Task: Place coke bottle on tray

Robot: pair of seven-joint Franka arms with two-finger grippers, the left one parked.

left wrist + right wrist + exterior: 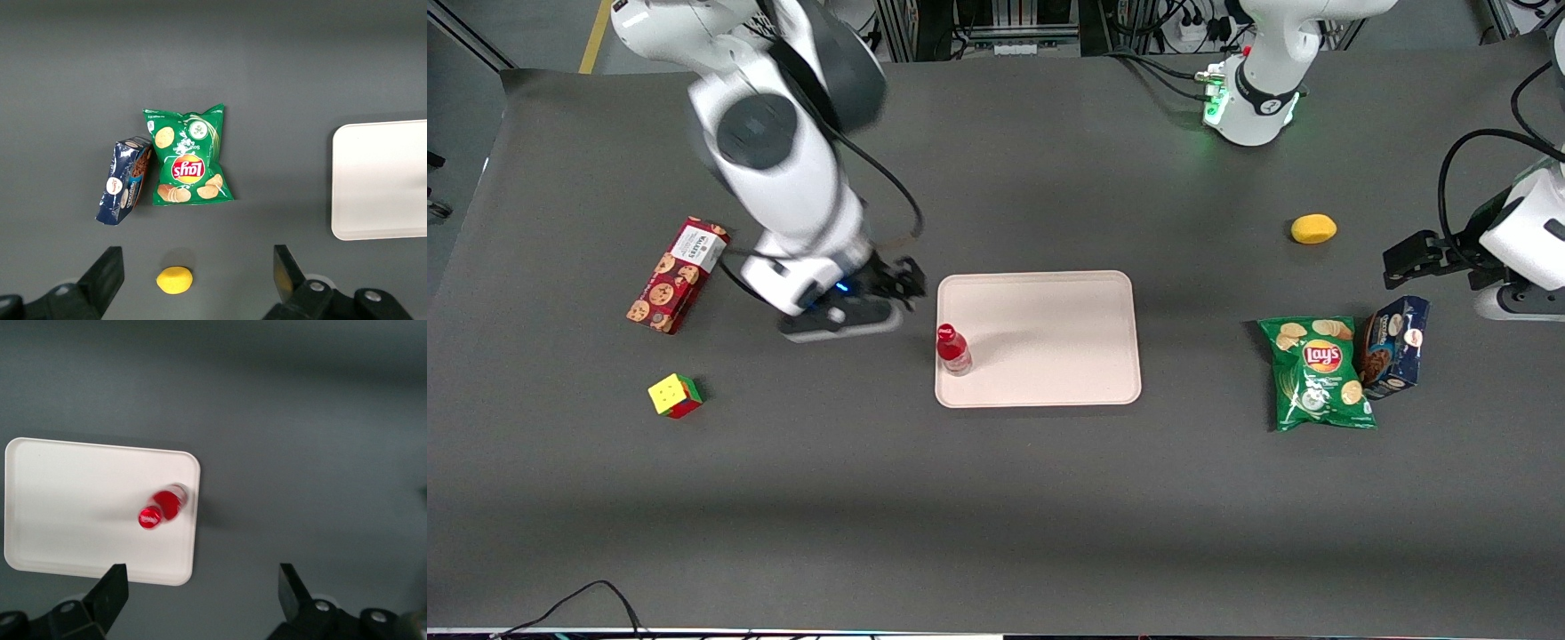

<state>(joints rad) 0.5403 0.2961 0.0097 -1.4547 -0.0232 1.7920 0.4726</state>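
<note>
Bottle [952, 348] stands upright on tray [1049, 338], near the edge closest to the gripper [898, 289], whose 2 fingers are spread and empty. Likely light, rigid, smooth, tippy; best gripped mid-body.

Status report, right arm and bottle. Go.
Gripper open, empty, above the table beside the tray. Coke bottle upright on tray, near its edge. Nothing in the way.
</note>
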